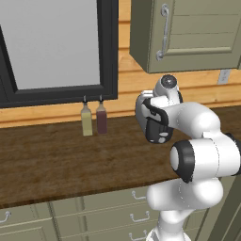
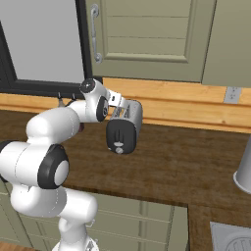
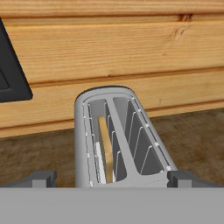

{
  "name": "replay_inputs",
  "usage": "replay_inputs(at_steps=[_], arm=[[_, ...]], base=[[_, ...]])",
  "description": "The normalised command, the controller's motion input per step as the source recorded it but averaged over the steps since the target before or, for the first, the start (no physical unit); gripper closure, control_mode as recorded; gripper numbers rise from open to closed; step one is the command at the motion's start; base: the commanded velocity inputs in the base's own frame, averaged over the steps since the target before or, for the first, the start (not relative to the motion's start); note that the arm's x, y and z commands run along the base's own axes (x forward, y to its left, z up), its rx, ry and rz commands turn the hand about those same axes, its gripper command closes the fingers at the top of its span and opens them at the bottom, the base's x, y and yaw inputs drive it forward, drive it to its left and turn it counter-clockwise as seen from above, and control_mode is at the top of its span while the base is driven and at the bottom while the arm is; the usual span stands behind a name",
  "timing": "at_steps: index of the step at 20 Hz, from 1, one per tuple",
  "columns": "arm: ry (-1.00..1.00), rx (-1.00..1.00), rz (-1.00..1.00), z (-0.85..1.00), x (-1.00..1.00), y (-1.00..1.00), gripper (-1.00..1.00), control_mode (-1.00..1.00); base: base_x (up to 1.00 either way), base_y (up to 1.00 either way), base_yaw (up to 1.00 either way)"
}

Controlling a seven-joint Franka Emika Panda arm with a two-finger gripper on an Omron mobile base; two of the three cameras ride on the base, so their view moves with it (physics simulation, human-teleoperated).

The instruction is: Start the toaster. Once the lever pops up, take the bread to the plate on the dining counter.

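Fingertips of my gripper stand wide apart in the hand view, one at each lower corner, with the toaster between and just beyond them and nothing clamped. That view looks down into the toaster's two slots: the bread sits upright in the left slot as a pale tan edge, and the right slot holds only wire guides. From the right base view I see instead the toaster's black end panel and small knob, standing on the dark wood counter by the plank wall; my wrist covers only part of its top. In the left base view my own arm hides most of the toaster, and two slim bottles stand side by side to the left, under the dark window frame.
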Motion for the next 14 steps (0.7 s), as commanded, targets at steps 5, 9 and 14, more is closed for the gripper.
replay_inputs(at_steps=[5, 9, 14], arm=[[0.0, 0.0, 0.0, 0.0, 0.0, 0.0, -1.0, -1.0], [0.0, 0.0, 0.0, 0.0, 0.0, 0.0, -1.0, -1.0], [0.0, 0.0, 0.0, 0.0, 0.0, 0.0, -1.0, -1.0]], base=[[0.0, 0.0, 0.0], [0.0, 0.0, 0.0], [0.0, 0.0, 0.0]])
